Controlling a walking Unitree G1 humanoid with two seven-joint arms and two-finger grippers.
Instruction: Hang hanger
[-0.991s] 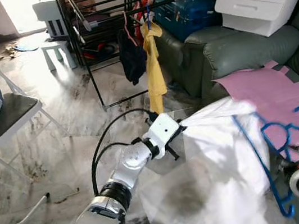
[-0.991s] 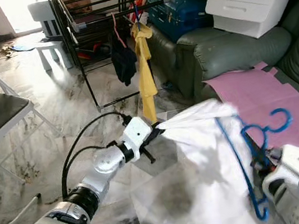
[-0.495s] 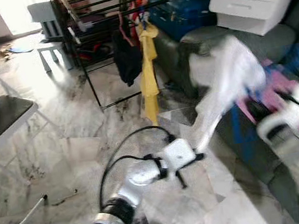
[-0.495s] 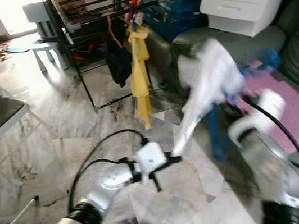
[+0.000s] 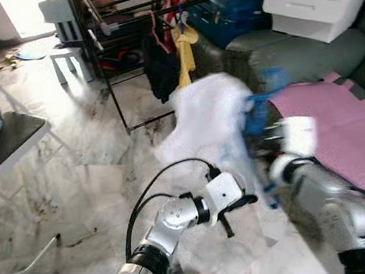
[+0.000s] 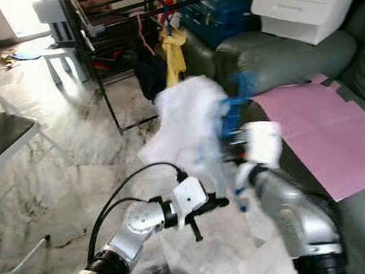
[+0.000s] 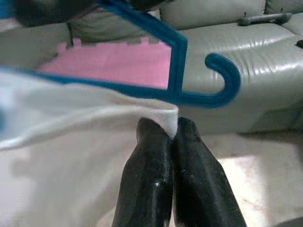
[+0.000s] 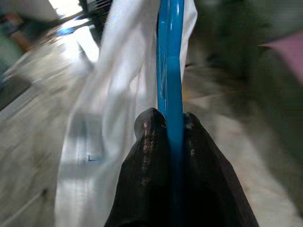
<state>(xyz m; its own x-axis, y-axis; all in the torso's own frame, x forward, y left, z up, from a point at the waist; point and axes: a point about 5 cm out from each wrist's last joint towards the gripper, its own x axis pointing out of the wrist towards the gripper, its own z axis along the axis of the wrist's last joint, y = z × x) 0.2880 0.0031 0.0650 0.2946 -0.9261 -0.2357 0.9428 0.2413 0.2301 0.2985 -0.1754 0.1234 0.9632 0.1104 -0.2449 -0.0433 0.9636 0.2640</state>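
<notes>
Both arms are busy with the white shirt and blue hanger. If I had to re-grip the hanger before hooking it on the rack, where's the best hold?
Probably the straight neck of the blue plastic hanger just below its hook, approached from the robot's side so the hook's curve stays free. The right gripper already clamps a straight blue bar, while the left gripper pinches the white cloth garment at an edge, near the black metal drying rack.

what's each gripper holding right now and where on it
The right gripper is shut on a straight bar of the blue hanger. The left gripper pinches an edge of the white cloth draped on it.
</notes>
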